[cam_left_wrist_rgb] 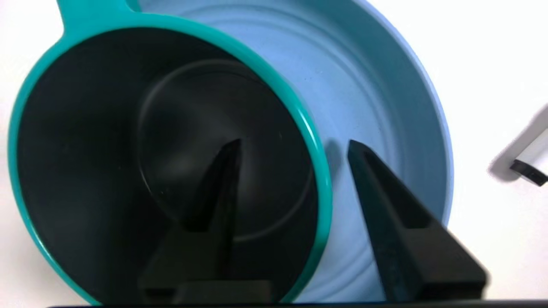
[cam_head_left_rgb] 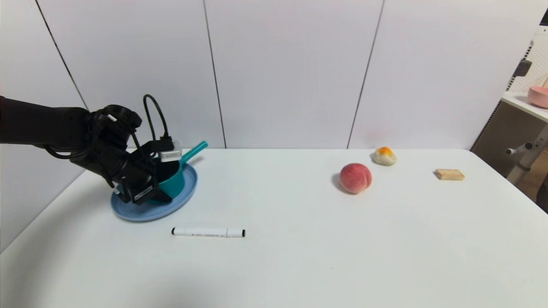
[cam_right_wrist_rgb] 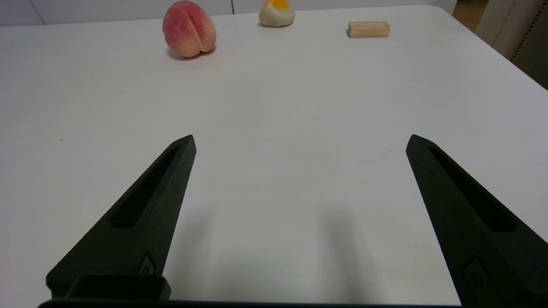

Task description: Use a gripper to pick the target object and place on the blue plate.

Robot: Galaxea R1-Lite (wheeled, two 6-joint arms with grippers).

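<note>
Teal pan (cam_head_left_rgb: 173,179) sits on the blue plate (cam_head_left_rgb: 137,211) at the table's (cam_head_left_rgb: 299,256) left, handle pointing back toward the wall; the left gripper (cam_left_wrist_rgb: 293,147) straddles its near wall, 1 finger inside and 1 outside over the plate, with a visible gap to the rim, so the fingers look spread rather than clamped, probably letting go after the drop. Right gripper (cam_right_wrist_rgb: 299,139) hangs wide apart over bare table, holding nothing, idle. Count: 1 pan, 1 plate, 1 peach (cam_head_left_rgb: 355,178), 1 bun (cam_head_left_rgb: 384,156), 1 wood block (cam_head_left_rgb: 449,174), 1 marker (cam_head_left_rgb: 208,232).
</note>
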